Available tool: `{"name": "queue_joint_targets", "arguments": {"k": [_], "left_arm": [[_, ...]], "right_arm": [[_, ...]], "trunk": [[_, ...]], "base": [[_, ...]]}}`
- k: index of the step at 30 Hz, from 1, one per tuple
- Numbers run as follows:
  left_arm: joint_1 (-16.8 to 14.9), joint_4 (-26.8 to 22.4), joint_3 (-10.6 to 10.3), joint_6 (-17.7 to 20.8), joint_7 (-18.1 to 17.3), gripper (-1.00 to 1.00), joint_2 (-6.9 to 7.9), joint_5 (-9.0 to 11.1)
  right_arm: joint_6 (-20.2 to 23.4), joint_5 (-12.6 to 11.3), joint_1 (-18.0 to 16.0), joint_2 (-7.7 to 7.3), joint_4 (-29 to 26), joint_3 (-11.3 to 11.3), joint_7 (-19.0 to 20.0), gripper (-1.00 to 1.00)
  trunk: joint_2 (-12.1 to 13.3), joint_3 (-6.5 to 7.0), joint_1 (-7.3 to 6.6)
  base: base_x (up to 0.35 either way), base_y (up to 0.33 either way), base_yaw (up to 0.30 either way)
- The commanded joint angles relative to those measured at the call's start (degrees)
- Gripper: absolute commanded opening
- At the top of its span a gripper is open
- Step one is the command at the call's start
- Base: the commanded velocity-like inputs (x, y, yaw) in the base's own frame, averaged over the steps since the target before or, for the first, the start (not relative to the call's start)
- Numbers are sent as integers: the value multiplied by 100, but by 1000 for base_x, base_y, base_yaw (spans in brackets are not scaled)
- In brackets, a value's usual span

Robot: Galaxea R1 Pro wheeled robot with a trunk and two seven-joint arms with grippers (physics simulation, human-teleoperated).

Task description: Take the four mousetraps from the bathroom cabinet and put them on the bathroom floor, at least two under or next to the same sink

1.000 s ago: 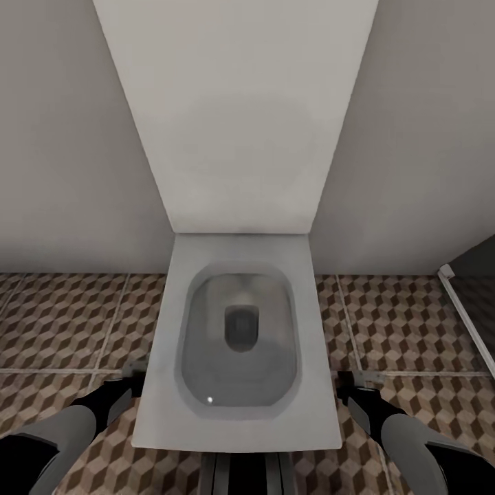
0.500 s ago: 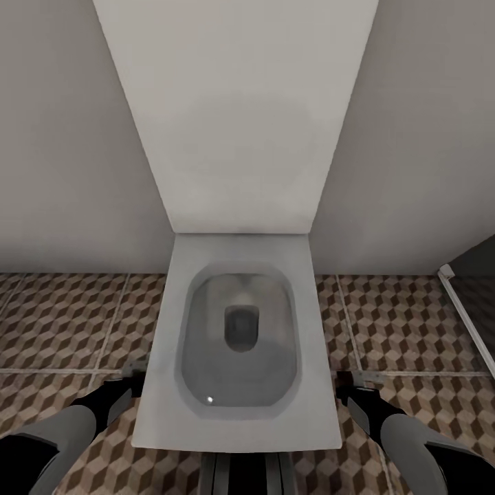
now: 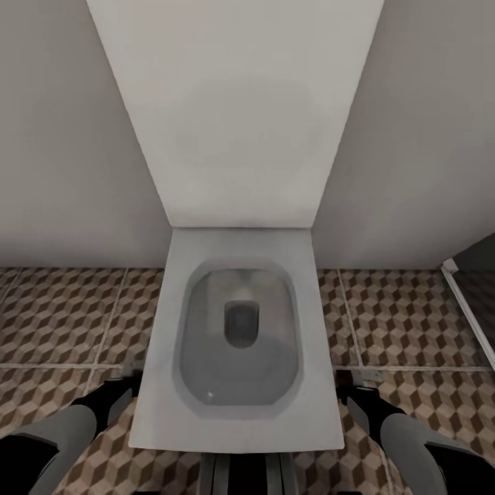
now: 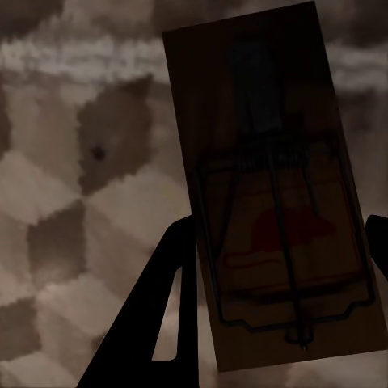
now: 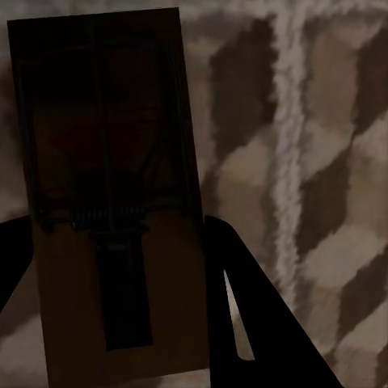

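facing the toilet [image 3: 240, 344] in the head view, i find it dead ahead at 12 o'clock on the bathroom floor [image 3: 62, 316]. my left gripper [image 3: 130, 377] sits at 8 o'clock and my right gripper [image 3: 357, 378] at 4 o'clock; the sink is not sighted.

left wrist view: my fingers [image 4: 162, 307] are clamped on one mousetrap [image 4: 275, 186], hanging above the tiles.

right wrist view: a second mousetrap [image 5: 113, 194] is gripped the same way.

judgement: carrying step. next i must turn away, locate the sink, and lower both traps beside it.
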Motion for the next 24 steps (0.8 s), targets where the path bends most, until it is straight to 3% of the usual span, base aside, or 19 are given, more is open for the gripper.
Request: {"name": "queue_joint_targets", "arguments": {"k": [1,24], "left_arm": [[6,-7,-87,40,45,-100,2,93],[6,-7,-87,43,48,-100,-2,94]], "right_arm": [[32,-9,4,1,5,-48,-12,-100],[29,-9,4,-8,5,-51,-3,-100]], "trunk": [[0,-4,1],[0,-4,1]], "base": [[0,0,0],[0,0,0]]}}
